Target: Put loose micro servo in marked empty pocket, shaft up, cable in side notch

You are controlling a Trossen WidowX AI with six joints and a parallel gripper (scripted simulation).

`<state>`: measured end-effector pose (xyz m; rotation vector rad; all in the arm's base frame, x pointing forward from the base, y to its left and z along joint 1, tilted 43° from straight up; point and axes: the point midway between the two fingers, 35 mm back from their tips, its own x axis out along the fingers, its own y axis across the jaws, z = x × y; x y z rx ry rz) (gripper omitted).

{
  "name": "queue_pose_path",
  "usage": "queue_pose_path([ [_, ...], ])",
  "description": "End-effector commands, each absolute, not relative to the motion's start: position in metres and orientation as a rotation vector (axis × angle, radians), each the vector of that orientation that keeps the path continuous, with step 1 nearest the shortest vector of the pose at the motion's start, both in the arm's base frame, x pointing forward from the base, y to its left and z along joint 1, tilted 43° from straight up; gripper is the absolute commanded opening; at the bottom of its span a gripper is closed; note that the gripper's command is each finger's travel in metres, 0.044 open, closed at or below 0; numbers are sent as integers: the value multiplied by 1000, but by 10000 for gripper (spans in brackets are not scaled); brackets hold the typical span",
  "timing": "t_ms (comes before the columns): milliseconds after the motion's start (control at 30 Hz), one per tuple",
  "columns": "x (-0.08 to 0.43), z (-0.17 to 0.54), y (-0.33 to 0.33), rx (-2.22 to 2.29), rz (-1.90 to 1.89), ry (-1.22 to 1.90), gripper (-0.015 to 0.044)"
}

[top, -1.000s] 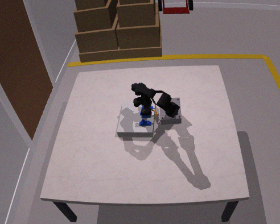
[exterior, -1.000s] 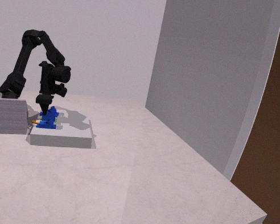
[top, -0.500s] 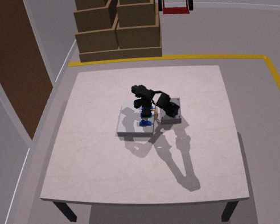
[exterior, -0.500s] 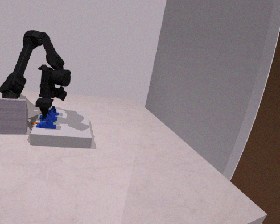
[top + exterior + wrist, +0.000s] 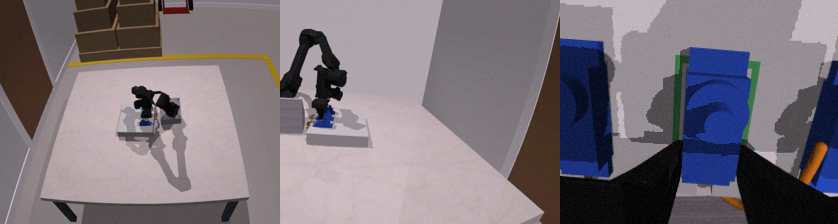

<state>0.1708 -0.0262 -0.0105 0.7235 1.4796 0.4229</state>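
Micro servo (image 5: pixel 329 116) (image 5: pixel 715 165) is clamped in gripper (image 5: pixel 147 114) (image 5: pixel 321 116) (image 5: pixel 709 149), over green pocket outline (image 5: pixel 677 100), deck (image 5: pixel 129 126) (image 5: pixel 337 140) (image 5: pixel 635 75) well in from bench's (image 5: pixel 99 170) (image 5: pixel 451 185) edges. Seating depth unclear. Pref. square yaw, press straight down, check ears + cable notch, then open evenly & lift vert.

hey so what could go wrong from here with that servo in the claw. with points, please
The servo (image 5: pixel 716 100) in the claw (image 5: pixel 146 116) (image 5: pixel 320 117) (image 5: pixel 709 149) looks slightly skewed against the green outline (image 5: pixel 754 95), so an ear might catch on the pocket's edge. Its cable is mostly hidden, with just an orange bit (image 5: pixel 732 202) showing, so it could miss the notch. Opening wide might nudge the neighboring servos.
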Motion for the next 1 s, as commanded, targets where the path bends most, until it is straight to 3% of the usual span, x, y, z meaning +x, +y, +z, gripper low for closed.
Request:
queue_pose_path([
  [0,171,-11,-26,723,423,1478,187],
  [333,168,17,-49,723,422,1479,187],
  [667,228,40,-88,723,419,1472,440],
  [967,270,60,-114,717,421,1473,440],
])
